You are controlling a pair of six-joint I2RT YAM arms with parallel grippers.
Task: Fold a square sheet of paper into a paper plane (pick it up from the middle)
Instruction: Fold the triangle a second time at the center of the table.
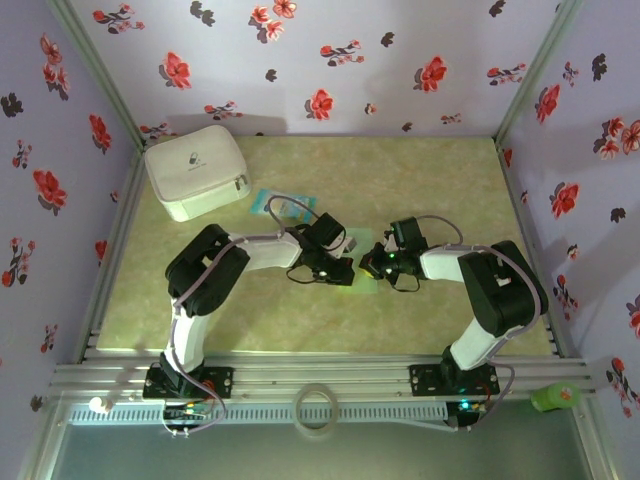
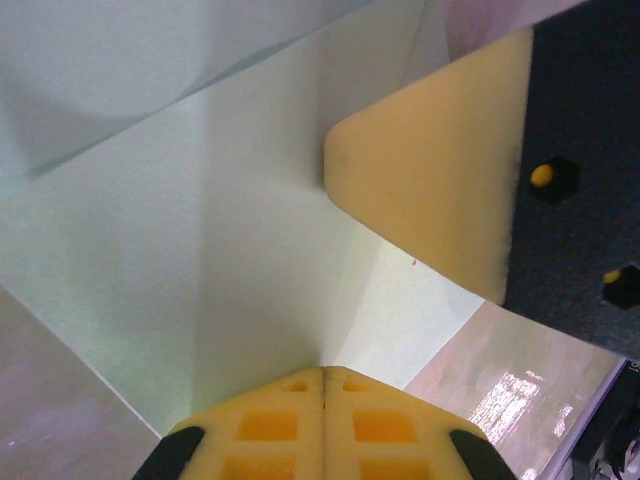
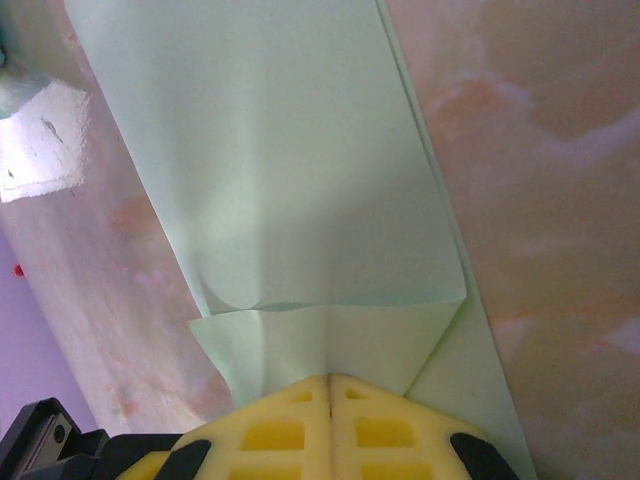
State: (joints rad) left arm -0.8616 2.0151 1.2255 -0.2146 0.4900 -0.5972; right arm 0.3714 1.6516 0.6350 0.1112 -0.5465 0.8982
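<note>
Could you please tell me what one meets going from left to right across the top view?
Pouch → packet → left gripper → right gripper → green object. The paper, pinched by both grippers, overlaps them, so I left it out.

left arm (image 1: 205, 268): elbow raised, forearm reaching right | left gripper (image 1: 336, 268): fingers pressed together, pinching the square sheet of paper (image 2: 200, 250) | right arm (image 1: 500, 285): forearm reaching left | right gripper (image 1: 377, 265): fingers together on the same sheet, facing the left gripper, near it
</note>
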